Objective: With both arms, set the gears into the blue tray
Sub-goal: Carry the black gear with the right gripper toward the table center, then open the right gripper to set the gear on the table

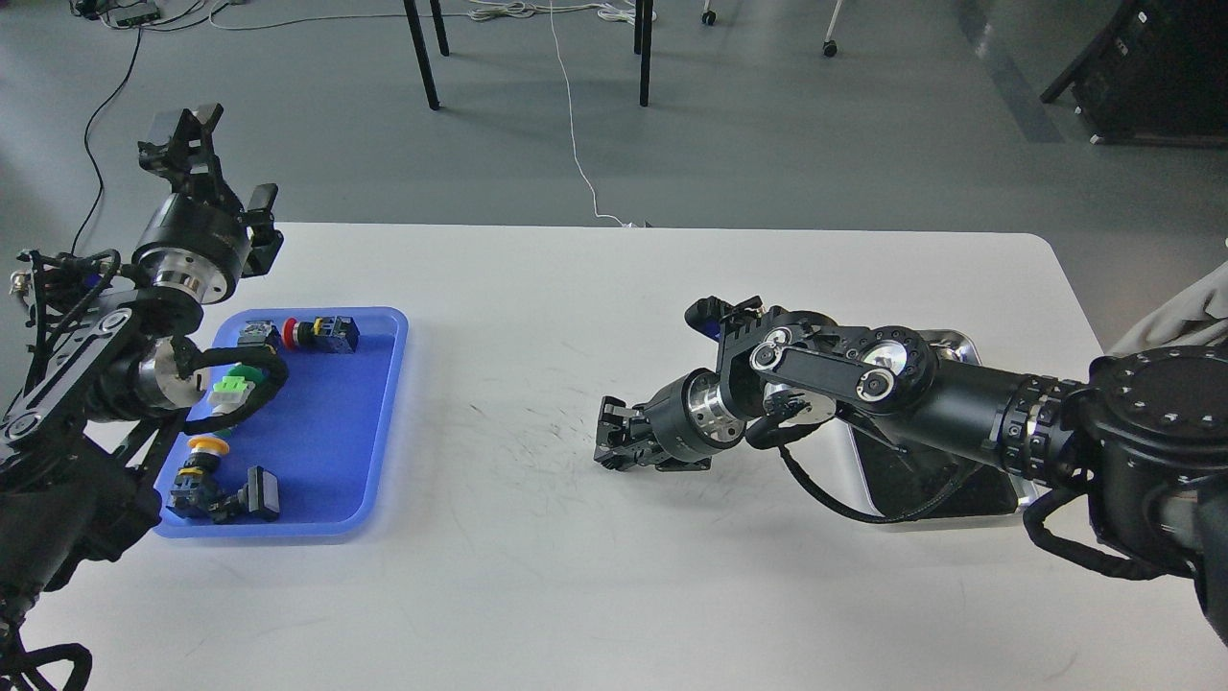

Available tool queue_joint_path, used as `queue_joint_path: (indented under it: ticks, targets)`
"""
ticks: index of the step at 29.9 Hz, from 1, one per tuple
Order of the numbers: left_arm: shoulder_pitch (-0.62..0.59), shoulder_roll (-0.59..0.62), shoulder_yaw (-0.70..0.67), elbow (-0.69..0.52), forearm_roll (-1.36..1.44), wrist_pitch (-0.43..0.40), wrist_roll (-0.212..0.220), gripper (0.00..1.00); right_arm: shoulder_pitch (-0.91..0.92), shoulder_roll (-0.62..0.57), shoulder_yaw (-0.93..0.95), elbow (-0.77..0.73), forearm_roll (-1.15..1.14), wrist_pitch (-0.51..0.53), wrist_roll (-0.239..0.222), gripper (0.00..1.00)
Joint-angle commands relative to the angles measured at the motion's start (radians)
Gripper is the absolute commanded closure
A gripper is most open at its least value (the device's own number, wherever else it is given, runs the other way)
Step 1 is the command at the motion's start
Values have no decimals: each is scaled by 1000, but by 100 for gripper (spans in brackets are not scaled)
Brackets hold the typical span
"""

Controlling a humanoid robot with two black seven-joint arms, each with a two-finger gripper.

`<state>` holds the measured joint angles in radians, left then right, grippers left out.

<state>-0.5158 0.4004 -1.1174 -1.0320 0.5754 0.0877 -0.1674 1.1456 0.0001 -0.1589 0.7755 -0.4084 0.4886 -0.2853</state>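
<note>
The blue tray (336, 432) lies at the table's left, holding several push-button switches. I cannot make out any gears; if one sits between the right fingers, it is hidden. My left gripper (182, 130) is raised beyond the tray's far left corner, over the table edge, its fingers apart with nothing between them. My right gripper (607, 440) points left, low over the scuffed middle of the table, well right of the tray. It is dark and seen at a slant, so I cannot tell its two fingers apart.
A shiny steel tray (945, 499) with a dark inside lies at the right, mostly under my right forearm. In the blue tray are a red-capped switch (305, 333), a green one (228, 390), a yellow one (206, 446) and a black one (259, 491). The table's far edge drops to the floor.
</note>
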Motion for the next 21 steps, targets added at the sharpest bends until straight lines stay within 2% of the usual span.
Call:
queue_joint_path:
  ticks: [1,8,14,21]
  targets:
    - [-4,-9,4,0,1,1,2,2,0,0,-2,-1,0,0,-2,82]
    - [-4,-9,4,0,1,3,-3,2,0,0,-2,-1,2,0,0,77]
    - [-4,-15,5,0,3,3,-9,2,6,0,-2,-1,5,0,6,69]
    - [-4,-17,5,0,3,3,-9,2,10,0,-1,-4,5,0,11,67]
